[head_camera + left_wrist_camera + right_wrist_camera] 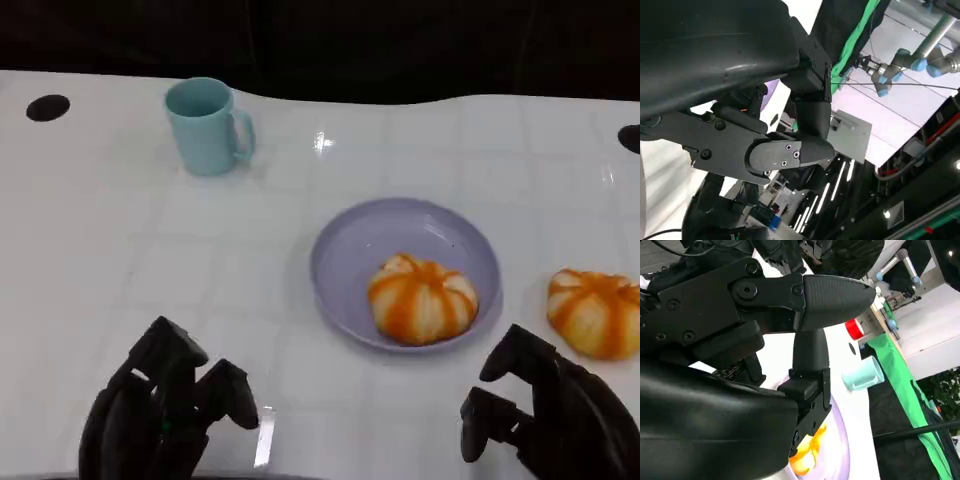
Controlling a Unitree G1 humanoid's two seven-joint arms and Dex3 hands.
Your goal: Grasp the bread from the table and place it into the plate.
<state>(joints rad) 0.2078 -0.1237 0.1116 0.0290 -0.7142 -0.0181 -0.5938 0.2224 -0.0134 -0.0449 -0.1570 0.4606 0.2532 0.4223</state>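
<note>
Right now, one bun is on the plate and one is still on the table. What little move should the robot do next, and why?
Probably move the right robot hand forward and a bit to its right, toward the bread on the table. That bread lies just beyond this hand, outside the purple plate, which already holds one bread. The hand holds nothing, so it is free to grasp.

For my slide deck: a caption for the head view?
One bread in the purple plate, another bread beside it; both hands hover empty.
</note>
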